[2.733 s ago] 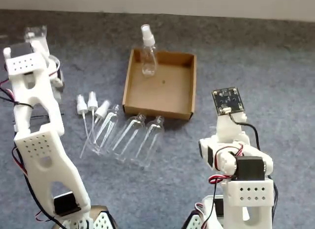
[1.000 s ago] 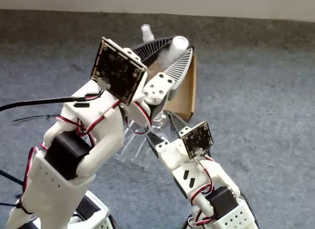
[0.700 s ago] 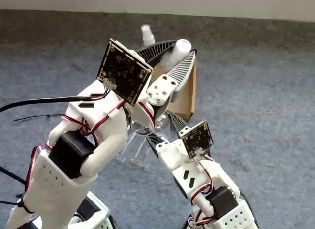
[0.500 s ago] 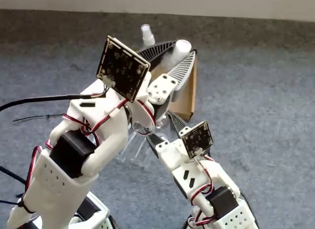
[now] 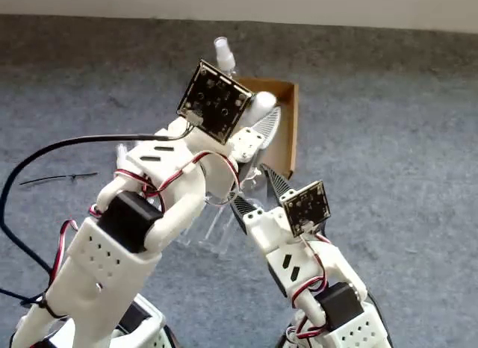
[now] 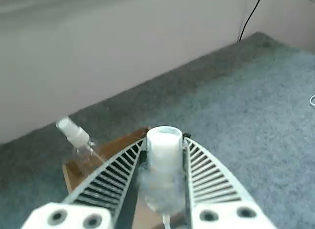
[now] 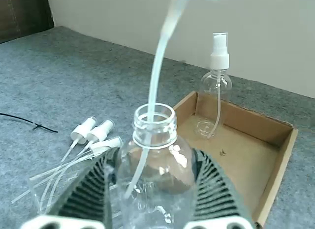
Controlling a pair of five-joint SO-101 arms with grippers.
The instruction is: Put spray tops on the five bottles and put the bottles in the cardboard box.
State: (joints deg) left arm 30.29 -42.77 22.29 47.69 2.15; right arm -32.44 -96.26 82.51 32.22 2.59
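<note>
Bottle (image 7: pixel 156 182) upright, clamped in right claw (image 7: pixel 155 156); left claw (image 6: pixel 165 142) clamps spray top (image 6: pixel 164 162), tube (image 7: pixel 158 67) pointing down.

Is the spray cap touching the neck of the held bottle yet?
Apart. The right wrist view shows the tube entering the open neck of the bottle, with the spray cap well above the rim.

a black cable tie (image 5: pixel 58 178) lies on the grey carpet (image 5: pixel 388 124), pale wall (image 5: pixel 336 1) behind.
</note>
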